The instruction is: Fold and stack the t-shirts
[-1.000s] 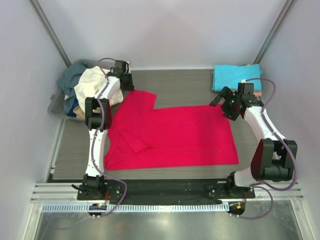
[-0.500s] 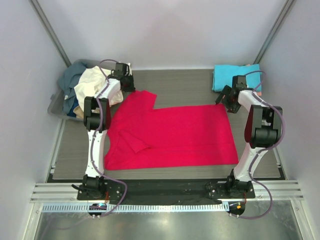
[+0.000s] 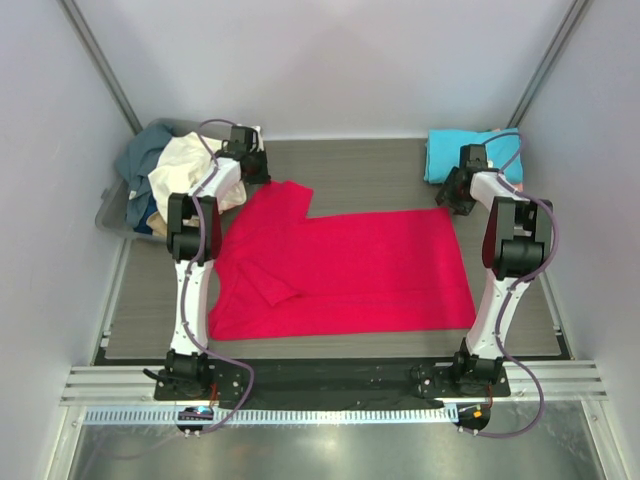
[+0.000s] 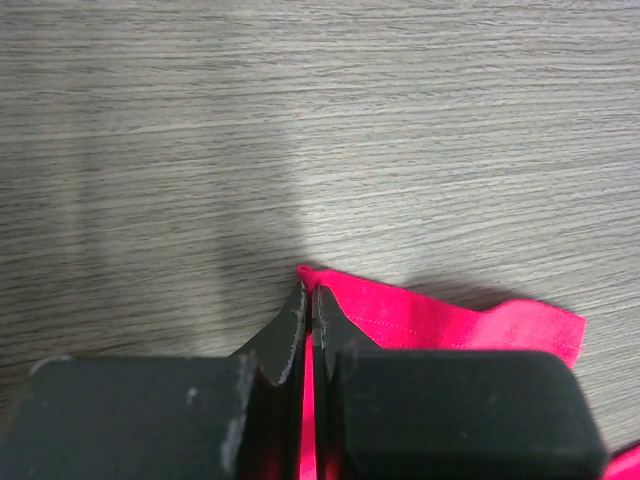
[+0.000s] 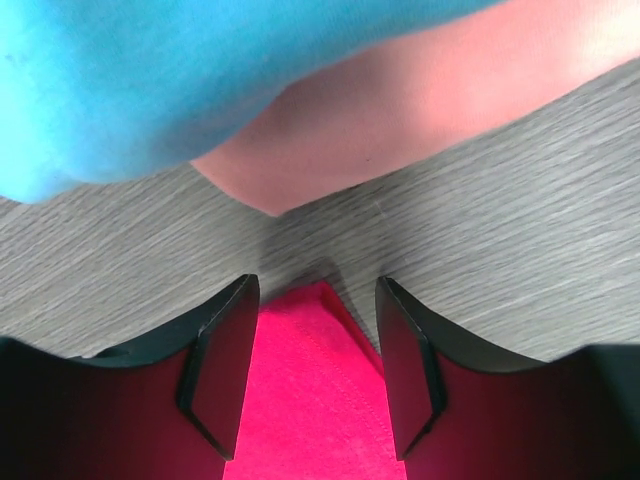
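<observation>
Red t-shirt (image 3: 350, 265) lies spread, seemingly for its first fold. Left end effector (image 4: 310, 298) is clamped on one corner. Right end effector (image 5: 315, 292), open, straddles another corner and should close next.

No readable text, labels, brands, numbers or signs in any view.

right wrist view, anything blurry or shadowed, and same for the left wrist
Right wrist view: the turquoise shirt and salmon shirt at the top are soft, the table grain sharper, and the open right hand has a red tint on its fingers from the red shirt. Left wrist view: grain is crisp, with a broad soft shadow on the table ahead of the shut left hand.
</observation>
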You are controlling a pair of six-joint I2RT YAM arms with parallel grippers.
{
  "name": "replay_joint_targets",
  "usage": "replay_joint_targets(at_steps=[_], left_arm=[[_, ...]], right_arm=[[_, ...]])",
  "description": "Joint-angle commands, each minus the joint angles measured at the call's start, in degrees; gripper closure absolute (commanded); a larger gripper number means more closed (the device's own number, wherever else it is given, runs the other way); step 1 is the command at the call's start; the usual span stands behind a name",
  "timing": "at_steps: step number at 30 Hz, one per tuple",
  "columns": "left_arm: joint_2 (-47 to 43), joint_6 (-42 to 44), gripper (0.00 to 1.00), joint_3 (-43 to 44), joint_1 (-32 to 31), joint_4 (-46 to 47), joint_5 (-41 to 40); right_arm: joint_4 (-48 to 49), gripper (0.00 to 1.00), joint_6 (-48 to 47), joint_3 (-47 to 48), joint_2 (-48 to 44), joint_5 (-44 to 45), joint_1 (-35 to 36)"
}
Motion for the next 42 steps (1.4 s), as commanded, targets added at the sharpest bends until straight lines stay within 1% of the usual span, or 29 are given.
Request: replay_joint_targets(at_steps=[1,2,6,8,11,12,14,15,16,20,23,24,28,33,37,40,41,42], left_arm=[[-0.29,-0.05,1.00,-1.90,-0.13,-2.88,0.43],[-0.29,-0.05,1.00,-1.90,-0.13,-2.96,0.43],[-0.29,-0.14,1.00,-1.90,-0.04,-2.79,0.35],[-0.29,-0.14,1.00,-1.90,-0.04,-2.79,0.34],[-0.29,-0.14,1.00,-1.90,-0.13,-2.88,0.26],[-0.29,-0.14,1.00,-1.90,-0.04,-2.79,0.26],[-0.20,-0.23,1.00,-1.82,-0.12,-2.96,0.08],[-0.12,-0.32,1.00,-1.64,-0.04,-2.96,-0.27],[-0.12,-0.49,1.00,-1.55,-0.04,-3.14,-0.44],[0.06,-1.19,1.00,1.25,-0.04,-7.87,-1.06],[-3.88,-3.65,1.00,-0.49,0.05,-8.50,-0.27],[-6.68,-4.53,1.00,-1.80,-0.04,-8.67,-0.27],[-13.19,-5.33,1.00,-5.24,-0.12,-9.38,-0.88],[-18.74,-5.24,1.00,-9.72,-0.39,-9.47,-1.50],[-22.96,-5.42,1.00,-14.46,-0.74,-9.47,-1.94],[-27.18,-5.33,1.00,-19.12,-1.27,-9.56,-2.90],[-28.49,-5.33,1.00,-22.09,-1.70,-9.56,-3.60],[-31.12,-5.33,1.00,-23.51,-1.97,-9.47,-4.39]], right_arm=[[1.22,0.44,0.09,0.56,-0.08,0.21,1.28],[1.39,0.45,0.26,0.12,-0.17,0.21,1.45],[2.45,0.55,0.70,-1.72,-0.70,-0.40,1.63],[2.89,0.58,0.79,-1.99,-0.61,-0.75,1.80],[3.24,0.69,0.53,-1.99,-0.26,-0.32,1.89],[3.15,0.78,0.27,-1.82,0.00,0.29,1.89],[3.24,0.87,-0.26,-1.64,0.01,1.09,1.89],[3.24,0.95,-0.35,-1.47,-0.08,1.70,1.89],[3.15,0.99,-0.44,-1.38,-0.17,1.71,1.89],[3.15,0.99,0.09,-1.11,-1.66,-0.13,1.98],[3.07,0.99,0.09,-1.81,-5.26,-0.23,1.89],[2.89,0.99,-0.09,-2.34,-6.31,-0.23,1.98],[2.63,0.99,0.09,-4.01,-11.15,-0.93,1.89],[2.71,0.99,1.14,-7.60,-16.07,-3.91,2.07],[2.71,0.99,1.14,-10.77,-19.50,-4.27,2.24],[2.71,0.99,1.23,-13.59,-22.40,-4.18,2.33],[2.71,0.99,1.32,-14.29,-23.10,-4.09,2.25],[2.63,0.99,1.32,-15.69,-24.76,-3.92,2.24]])
